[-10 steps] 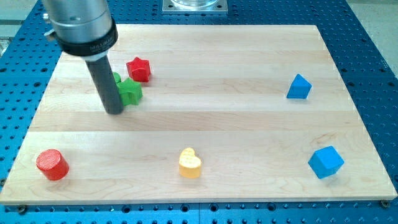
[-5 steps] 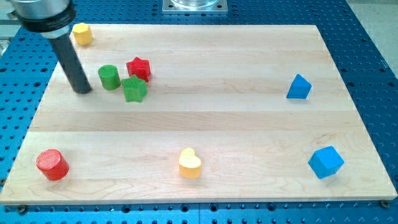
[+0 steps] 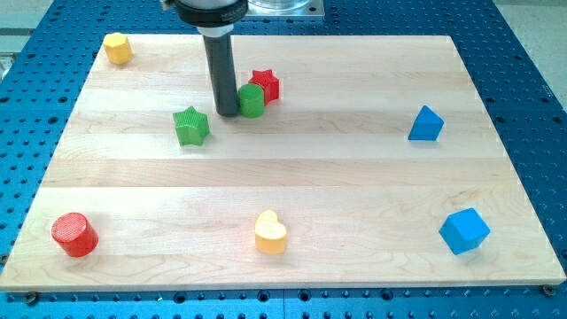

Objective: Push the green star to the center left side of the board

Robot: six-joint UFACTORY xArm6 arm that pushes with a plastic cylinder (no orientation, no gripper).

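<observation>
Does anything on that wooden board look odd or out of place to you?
Nothing is damaged or tipped. One oddity: my tip presses against the green cylinder, which touches the red star, while the green star sits apart, toward the view's left.

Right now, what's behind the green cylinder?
The red star sits just behind the green cylinder, its lower edge covered. My tip stands at the cylinder's left.

Our tip (image 3: 227,112) sits just left of the green cylinder (image 3: 252,101), with the red star (image 3: 265,85) touching it behind-right. The green star (image 3: 191,127) lies left of our tip. The yellow block (image 3: 117,48) sits at the board's (image 3: 337,177) top-left corner, the red cylinder (image 3: 73,235) at bottom-left.
</observation>
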